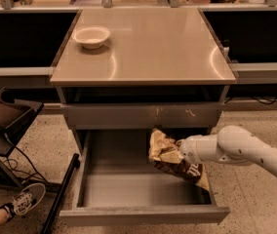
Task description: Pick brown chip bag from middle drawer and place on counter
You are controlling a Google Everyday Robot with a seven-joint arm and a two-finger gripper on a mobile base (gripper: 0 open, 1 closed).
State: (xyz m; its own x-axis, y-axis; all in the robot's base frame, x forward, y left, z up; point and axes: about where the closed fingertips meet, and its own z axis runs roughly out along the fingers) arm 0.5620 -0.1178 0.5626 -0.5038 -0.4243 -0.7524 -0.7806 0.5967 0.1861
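The brown chip bag (170, 160), crinkled dark brown with pale yellow ends, hangs tilted above the right half of the open middle drawer (128, 189). My gripper (183, 154) comes in from the right on a white arm and is shut on the bag's upper part, holding it clear of the drawer floor, just below the scratched drawer front above. The tan counter (148, 48) lies above, with a white bowl (91, 35) at its back left corner.
The closed grey drawer front with pale scratches (143, 115) sits just above the bag. A dark chair and cables (4, 126) stand at the left, with a person's shoe (24, 201) on the speckled floor. Dark side shelves flank the counter.
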